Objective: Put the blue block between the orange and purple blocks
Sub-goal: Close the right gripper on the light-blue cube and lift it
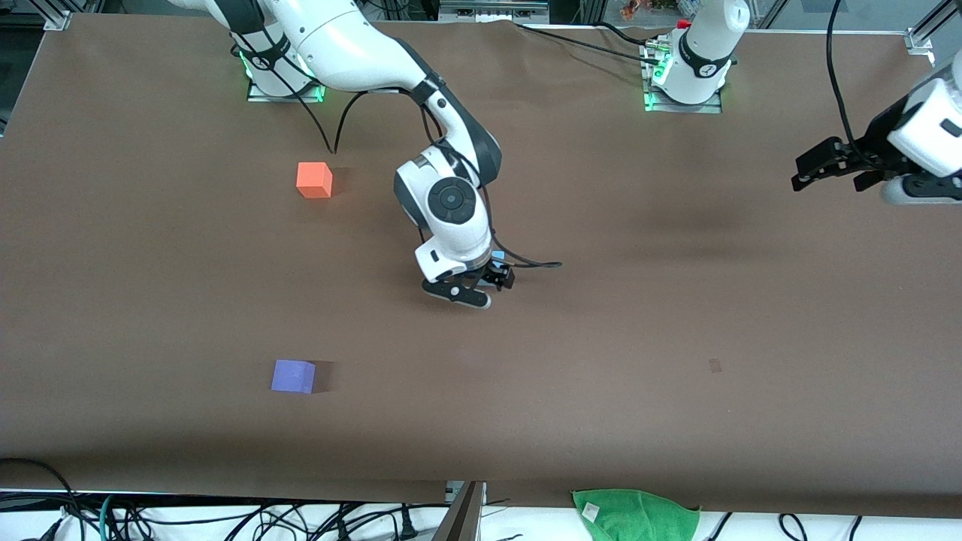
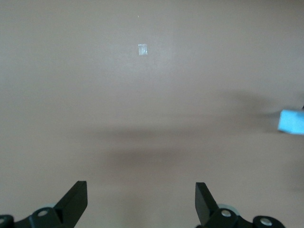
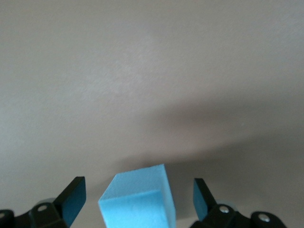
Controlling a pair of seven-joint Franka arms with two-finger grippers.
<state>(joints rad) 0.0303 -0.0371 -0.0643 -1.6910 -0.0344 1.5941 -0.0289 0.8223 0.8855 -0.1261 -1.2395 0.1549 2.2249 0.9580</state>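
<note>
blue block [image 3: 138, 198] between open right claw [image 3: 135, 199] fingers, untouched

Both arms: glossy white shells w/ black bands at the joints. Right arm [image 1: 353, 45] has a round dark grey cap on its wrist housing and thin black cables looping alongside. Bases sit on metal plates w/ green lights glowing. Left arm [image 1: 928, 124] is white w/ a black cable running up. Right claw [image 1: 481, 289]: black fingers, white body. Left claw [image 1: 827, 169]: all black; silver screws on the finger mounts in wrist views.
</note>
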